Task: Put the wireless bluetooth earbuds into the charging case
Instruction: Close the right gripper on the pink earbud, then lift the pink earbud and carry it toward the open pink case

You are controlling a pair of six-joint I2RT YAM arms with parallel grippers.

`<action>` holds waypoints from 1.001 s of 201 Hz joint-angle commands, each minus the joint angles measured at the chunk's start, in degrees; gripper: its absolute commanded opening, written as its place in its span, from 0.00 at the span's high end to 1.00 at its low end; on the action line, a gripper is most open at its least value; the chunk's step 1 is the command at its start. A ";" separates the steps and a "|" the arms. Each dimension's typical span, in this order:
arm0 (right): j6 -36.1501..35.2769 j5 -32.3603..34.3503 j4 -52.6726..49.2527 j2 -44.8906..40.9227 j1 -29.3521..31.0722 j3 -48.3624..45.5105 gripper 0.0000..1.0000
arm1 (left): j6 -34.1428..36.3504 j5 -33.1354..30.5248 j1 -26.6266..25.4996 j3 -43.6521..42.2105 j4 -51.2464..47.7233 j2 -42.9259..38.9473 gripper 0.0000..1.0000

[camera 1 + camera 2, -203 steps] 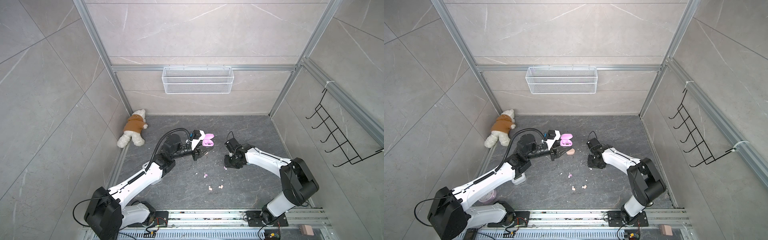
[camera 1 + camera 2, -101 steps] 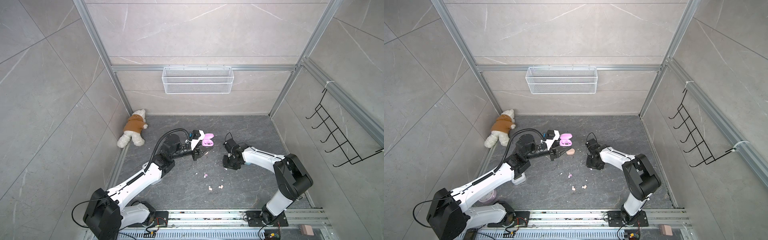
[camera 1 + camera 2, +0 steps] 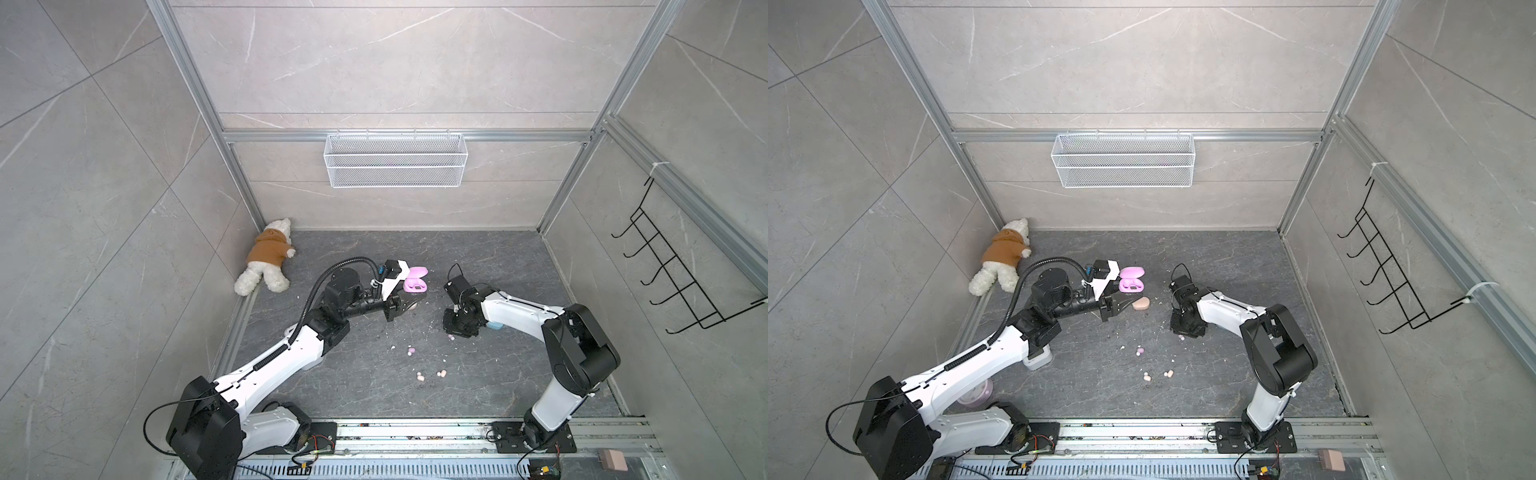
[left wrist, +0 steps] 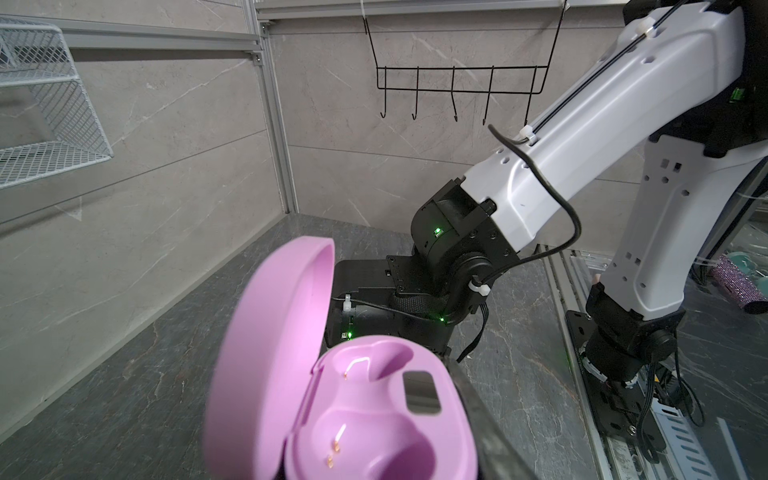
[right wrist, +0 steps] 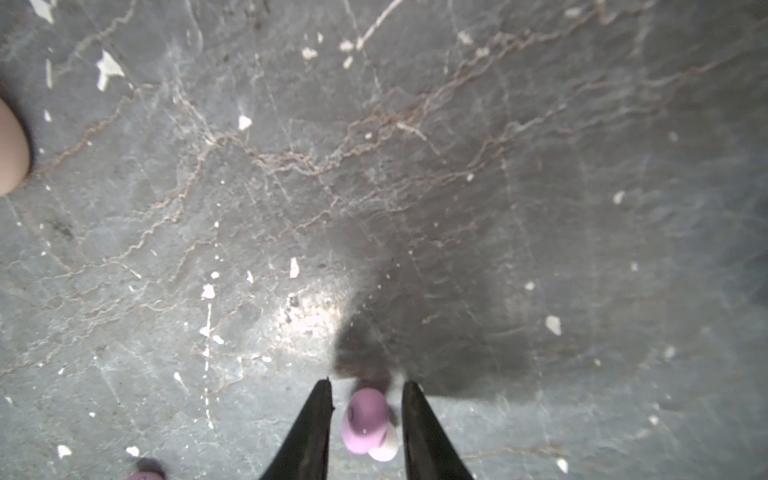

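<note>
Lilac plastic lay squarely between the two black fingers of the right claw, which pointed down at the dark stone desk with its jaws narrowly parted. A single lilac earbud rested on the surface in the gap. A sliver of space showed on either side of it, and neither finger was seen pressing against it. Well apart from it, toward the left of the desk, the left claw was clamped on the pink-lilac charging case. The lid was swung fully open, both moulded wells were bare, and one dark finger was visible against the side of the case. Three more buds lay loose on the desk between the two arms: another lilac earbud and, nearer the front rail, a pair of peach earbuds close together. A closed peach case sat on the desk just beside the tips of the left claw. White specks of debris littered the stone around the right claw, and a plush bear lay face down in the back left corner.
</note>
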 commanded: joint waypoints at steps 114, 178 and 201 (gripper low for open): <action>-0.14 1.35 -3.35 2.49 1.12 1.43 0.77 | 1.17 0.69 0.11 0.87 2.51 -1.20 0.95; -0.38 2.24 -2.89 1.44 1.11 0.96 0.86 | 1.20 0.66 0.13 0.81 2.33 -1.58 0.95; -0.73 2.50 -2.26 -0.77 1.03 0.66 0.87 | 0.91 0.70 0.16 0.75 2.75 -1.70 0.95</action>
